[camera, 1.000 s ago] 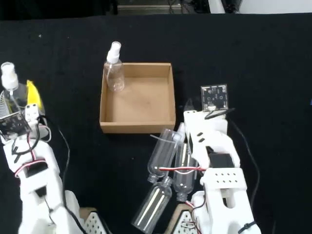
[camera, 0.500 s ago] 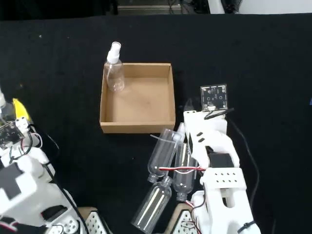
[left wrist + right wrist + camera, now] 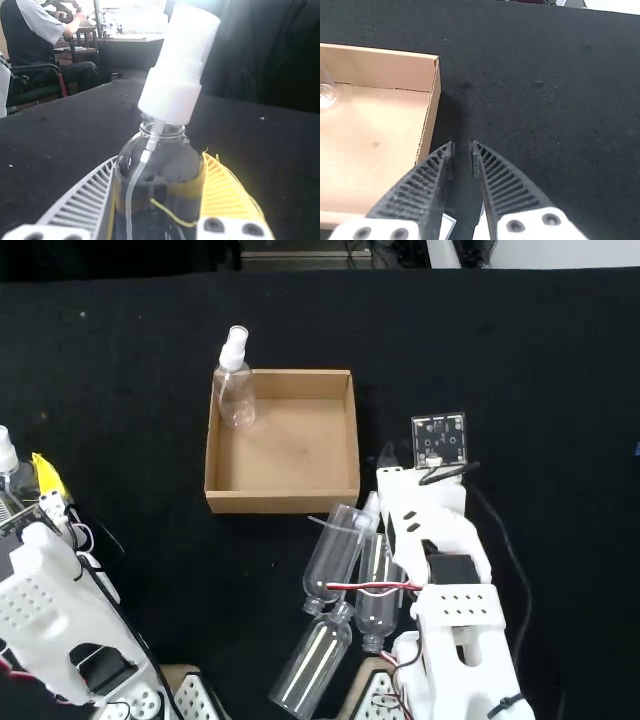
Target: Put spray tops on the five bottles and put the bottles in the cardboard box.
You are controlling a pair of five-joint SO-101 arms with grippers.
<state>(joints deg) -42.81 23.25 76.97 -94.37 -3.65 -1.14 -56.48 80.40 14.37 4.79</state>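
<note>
My left gripper is shut on a clear bottle, held between its yellow and grey fingers. A white spray top sits tilted just above the bottle's neck, with its tube hanging inside. In the high view this gripper and the bottle are at the table's far left edge. The cardboard box lies mid-table, and one capped bottle stands in its far left corner. Three topless bottles lie beside the right arm. My right gripper is shut and empty, beside the box's right wall.
The table is covered in black cloth. The right arm's body stretches from the near edge towards the box, partly over the lying bottles. Open cloth lies behind and to the right of the box.
The left arm has drawn back towards the near left with its bottle, and its body now shows larger in the corner. The right arm and the other bottles have not moved.
</note>
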